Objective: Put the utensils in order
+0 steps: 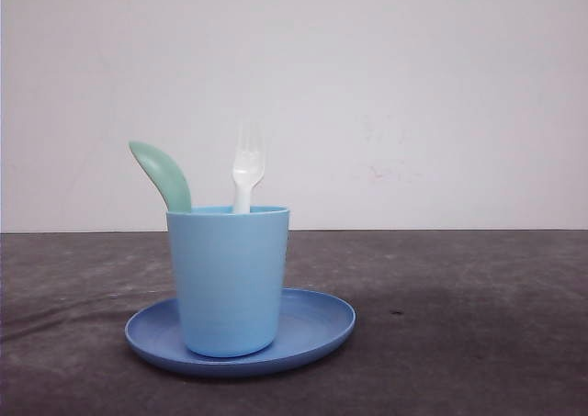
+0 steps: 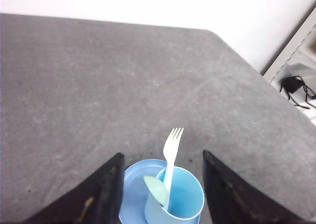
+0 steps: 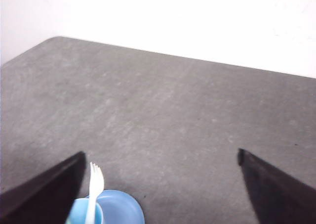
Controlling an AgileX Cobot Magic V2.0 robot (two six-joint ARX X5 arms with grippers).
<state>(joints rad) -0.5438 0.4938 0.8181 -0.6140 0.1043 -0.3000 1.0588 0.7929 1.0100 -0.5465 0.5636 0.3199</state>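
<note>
Two utensils standing in the light blue cup (image 1: 229,281): white fork (image 1: 247,168) and mint-green spoon (image 1: 163,174).

Cup sitting upright on the round blue plate (image 1: 317,329), slightly off the plate's centre, toward the left side as seen from the front. Plate resting on the dark grey table (image 1: 459,324).

Fork standing nearly upright inside the cup, tines up, handle hidden below the cup rim. Spoon leaning against the cup's left rim in the front view, bowl end rising above the rim and tilting outward to the left. Fork and spoon sitting near each other inside the cup; contact between them not determinable.

Left gripper (image 2: 163,184): jaws spread wide, gripping nothing. Cup (image 2: 182,204), fork (image 2: 171,159) and spoon (image 2: 156,190) lying between the two dark fingers (image 2: 106,194) in the left wrist view, touching neither. Plate (image 2: 134,194) showing beneath the cup, also between the fingers.

Right gripper (image 3: 160,184): jaws spread wide, gripping nothing. Fork (image 3: 94,192) and cup (image 3: 84,211) appearing just beside one dark finger (image 3: 47,194), well apart from the other. Plate (image 3: 123,209) extending from the cup toward the gap between the fingers. No contact visible between the right gripper and any utensil.
</note>
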